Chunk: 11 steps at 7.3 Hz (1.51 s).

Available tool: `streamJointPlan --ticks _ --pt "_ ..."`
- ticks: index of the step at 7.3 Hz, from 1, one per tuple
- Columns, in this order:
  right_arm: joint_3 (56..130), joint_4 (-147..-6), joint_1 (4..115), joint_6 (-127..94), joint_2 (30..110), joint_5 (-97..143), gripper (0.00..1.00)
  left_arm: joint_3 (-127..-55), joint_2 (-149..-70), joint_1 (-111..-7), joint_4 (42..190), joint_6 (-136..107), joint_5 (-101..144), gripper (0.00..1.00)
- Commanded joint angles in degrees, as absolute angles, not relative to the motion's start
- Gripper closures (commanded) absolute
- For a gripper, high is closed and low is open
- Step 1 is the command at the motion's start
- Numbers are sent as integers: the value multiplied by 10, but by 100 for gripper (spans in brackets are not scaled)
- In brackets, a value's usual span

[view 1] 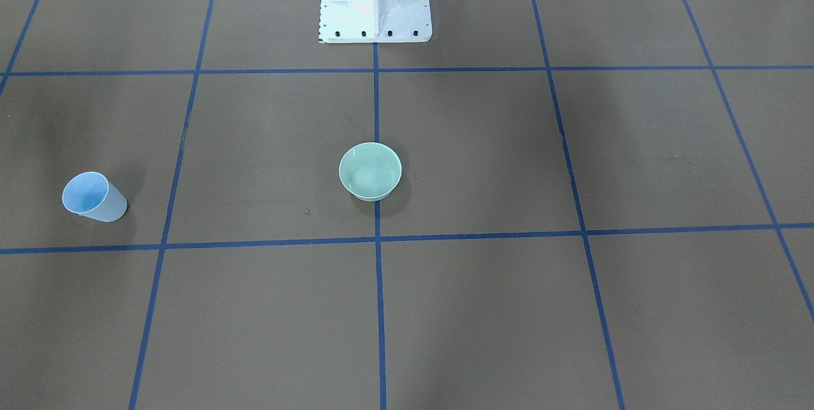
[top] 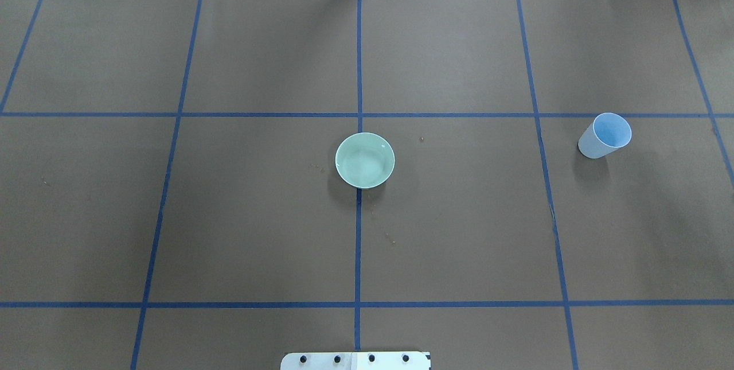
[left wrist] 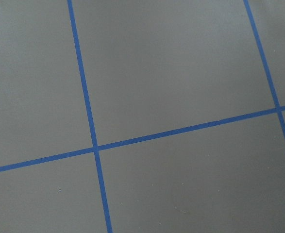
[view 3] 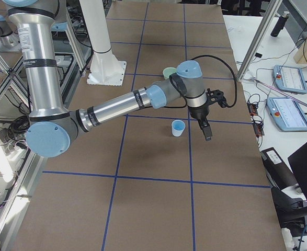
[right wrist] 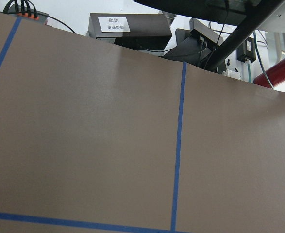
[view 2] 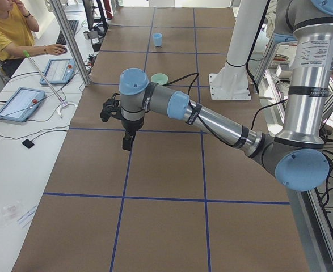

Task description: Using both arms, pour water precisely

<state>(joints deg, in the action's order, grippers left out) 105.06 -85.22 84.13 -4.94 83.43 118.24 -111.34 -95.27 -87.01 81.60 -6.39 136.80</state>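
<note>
A light-blue cup (top: 605,135) stands upright on the brown table, on my right side; it also shows in the front view (view 1: 93,196). A pale-green bowl (top: 364,160) sits at the table's middle on the blue centre line. I cannot make out water in either. My left gripper (view 2: 127,141) shows only in the left side view, hanging over the table far from both vessels. My right gripper (view 3: 207,130) shows only in the right side view, high above the table and well away from the cup (view 3: 178,127). I cannot tell whether either gripper is open or shut.
The white bolted pedestal (view 1: 375,9) stands at the robot's edge of the table. Blue tape lines (top: 358,244) divide the brown cover into squares. An operator (view 2: 7,28) sits at a side desk with tablets (view 2: 20,103). Metal frame posts (view 3: 258,39) flank the table.
</note>
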Motion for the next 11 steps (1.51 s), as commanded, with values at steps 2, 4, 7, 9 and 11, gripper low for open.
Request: streamJointPlan --ticks 2,4,7,9,11 --pt "992 -917 933 176 842 1278 1 -1126 -1020 -776 817 -214 1340 0" --pt "959 -919 947 194 872 1296 1 -1120 -1075 -693 816 -303 1318 0" --pt "886 -914 947 183 881 1296 1 -1114 -1152 -550 816 -464 1232 0" --pt "879 -912 947 171 880 1296 1 -1070 -1207 -481 816 -512 1215 0" --pt "879 -911 947 171 880 1297 0 -1028 -1255 -416 830 -572 1167 0"
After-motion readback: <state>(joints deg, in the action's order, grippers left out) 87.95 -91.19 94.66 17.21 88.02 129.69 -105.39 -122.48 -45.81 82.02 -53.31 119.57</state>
